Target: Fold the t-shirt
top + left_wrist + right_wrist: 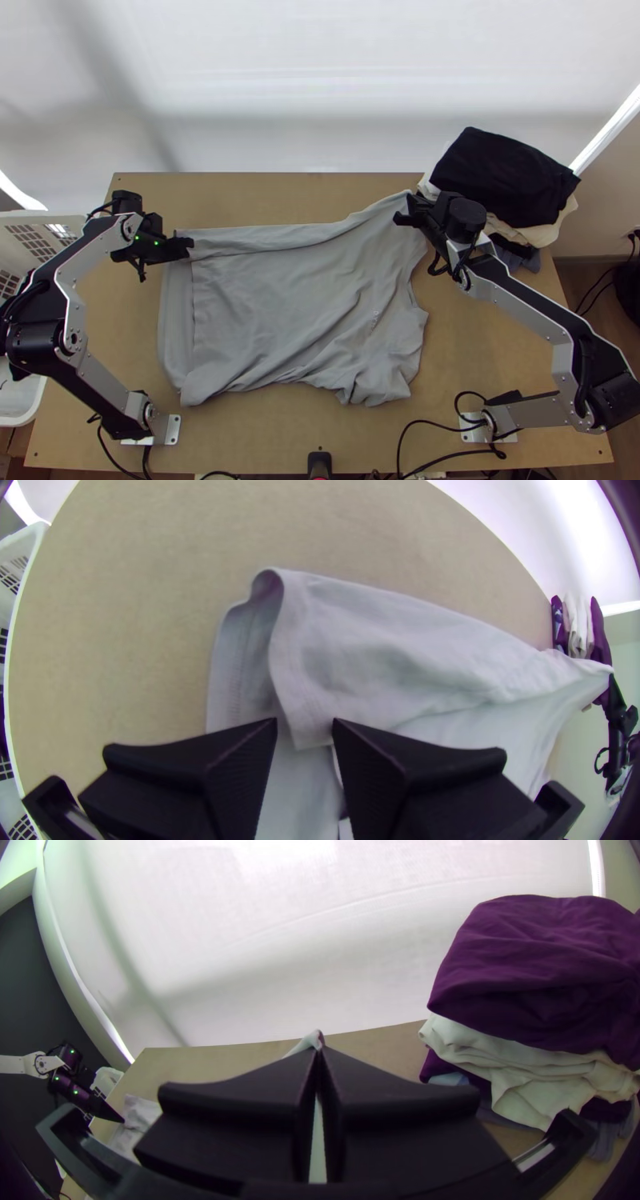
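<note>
One closed right tool (pixel 319 1049) pinches a far corner of the t-shirt (pixel 296 296), while the left tool (pixel 305 721) stands parted about its turned-over edge. Best grip that edge squarely, then bring both ends across the worktop (pixel 256 436) together, level and lightly taut.

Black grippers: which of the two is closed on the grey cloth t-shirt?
The right gripper: its fingers pinch the t-shirt, while the left gripper has its fingers apart.
</note>
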